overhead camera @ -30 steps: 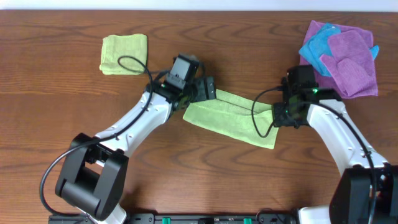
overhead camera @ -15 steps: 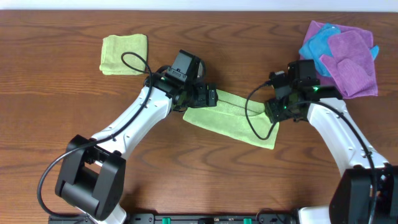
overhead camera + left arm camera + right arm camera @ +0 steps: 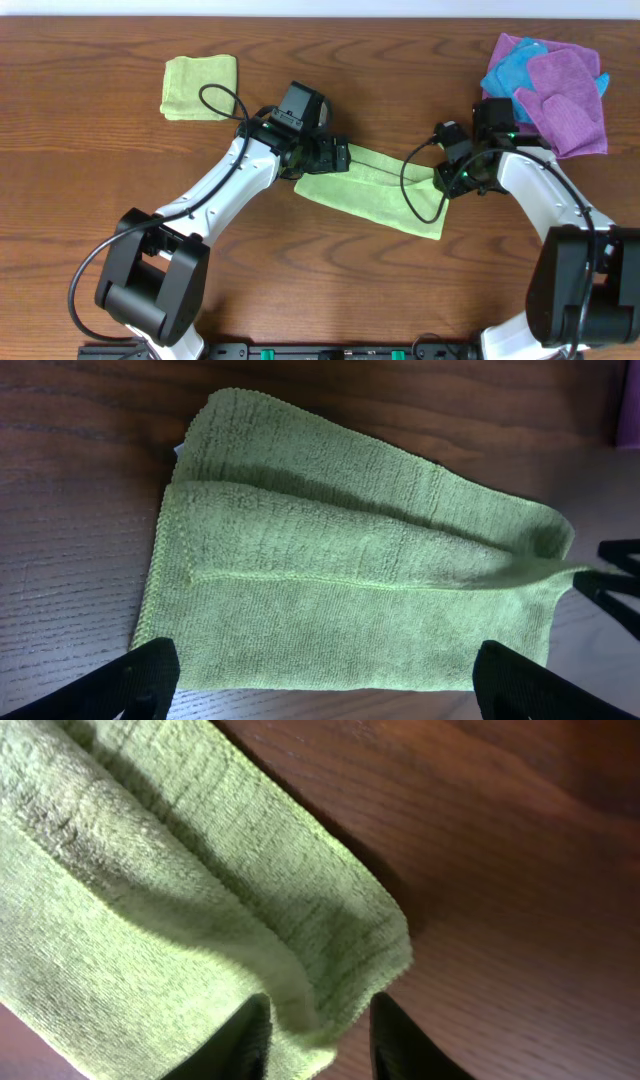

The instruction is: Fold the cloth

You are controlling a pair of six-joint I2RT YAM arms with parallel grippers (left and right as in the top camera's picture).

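A light green cloth (image 3: 375,190) lies folded lengthwise in a slanted strip at the middle of the wooden table. My left gripper (image 3: 335,157) is at its left end, wide open and empty. In the left wrist view the fingers (image 3: 320,680) straddle the near edge of the cloth (image 3: 350,600). My right gripper (image 3: 447,180) is at the cloth's right end. In the right wrist view its fingers (image 3: 315,1030) are close together with a folded corner of the cloth (image 3: 150,900) between them. That corner comes to a point.
A folded yellow-green cloth (image 3: 200,87) lies at the back left. A pile of purple and blue cloths (image 3: 550,85) sits at the back right, just behind my right arm. Black cables hang from both arms over the cloth.
My right gripper has moved left and slightly back onto the cloth's right end. My left gripper has shifted a little to the front onto the left end. The cloth's right corner is not yet drawn up.
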